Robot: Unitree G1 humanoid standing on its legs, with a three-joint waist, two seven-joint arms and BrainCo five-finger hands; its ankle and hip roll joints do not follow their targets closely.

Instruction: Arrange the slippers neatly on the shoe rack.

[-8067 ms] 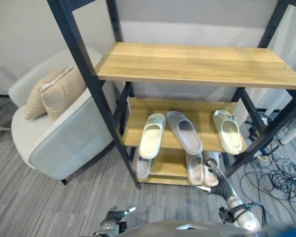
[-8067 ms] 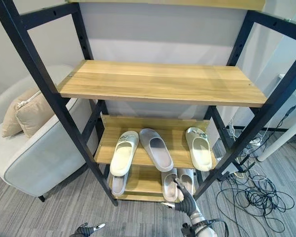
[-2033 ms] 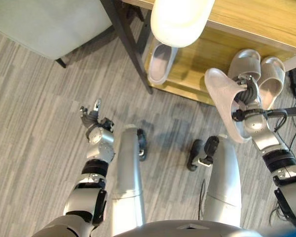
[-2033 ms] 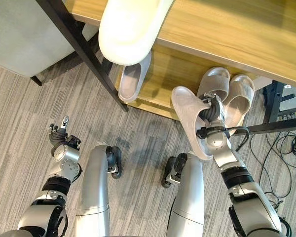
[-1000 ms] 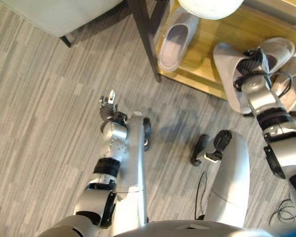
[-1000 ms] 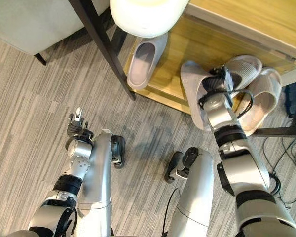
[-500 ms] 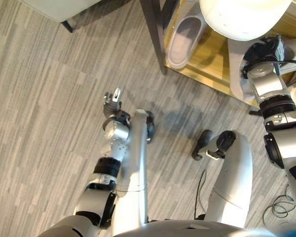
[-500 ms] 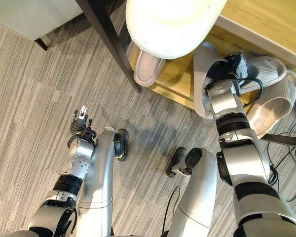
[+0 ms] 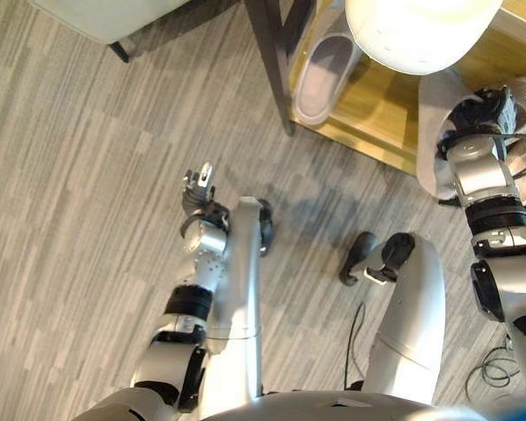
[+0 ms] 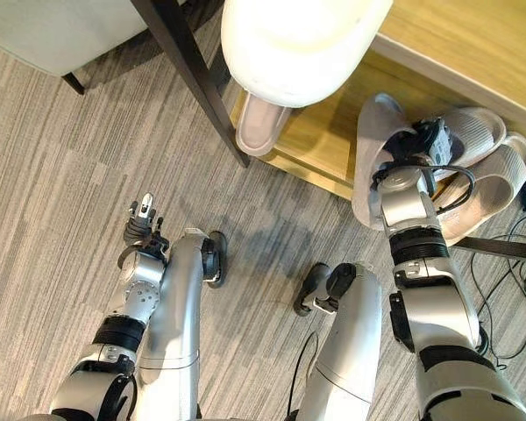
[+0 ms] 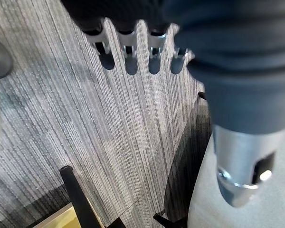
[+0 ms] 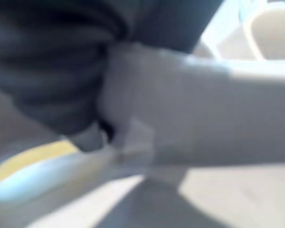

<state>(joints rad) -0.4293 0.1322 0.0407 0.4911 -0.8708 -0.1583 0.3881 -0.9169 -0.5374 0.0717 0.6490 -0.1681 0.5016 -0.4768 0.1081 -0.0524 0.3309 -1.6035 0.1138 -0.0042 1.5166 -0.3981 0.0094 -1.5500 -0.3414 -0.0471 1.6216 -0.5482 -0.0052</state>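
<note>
One free left hand [image 9: 199, 191], fingers loosely extended, hangs over the carpet [image 9: 79, 175]. Beyond it, the right hand [image 10: 414, 156] grips a grey slipper [image 10: 373, 158] at the rack's bottom shelf [image 10: 329, 145]; releasing now risks it tipping against the beige pair [image 10: 491, 171].

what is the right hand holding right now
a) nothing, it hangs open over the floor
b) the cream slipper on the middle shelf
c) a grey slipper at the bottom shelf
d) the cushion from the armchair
c: the right hand has its fingers curled round a grey slipper, held at the edge of the bottom shelf beside a pair of grey slippers.
</note>
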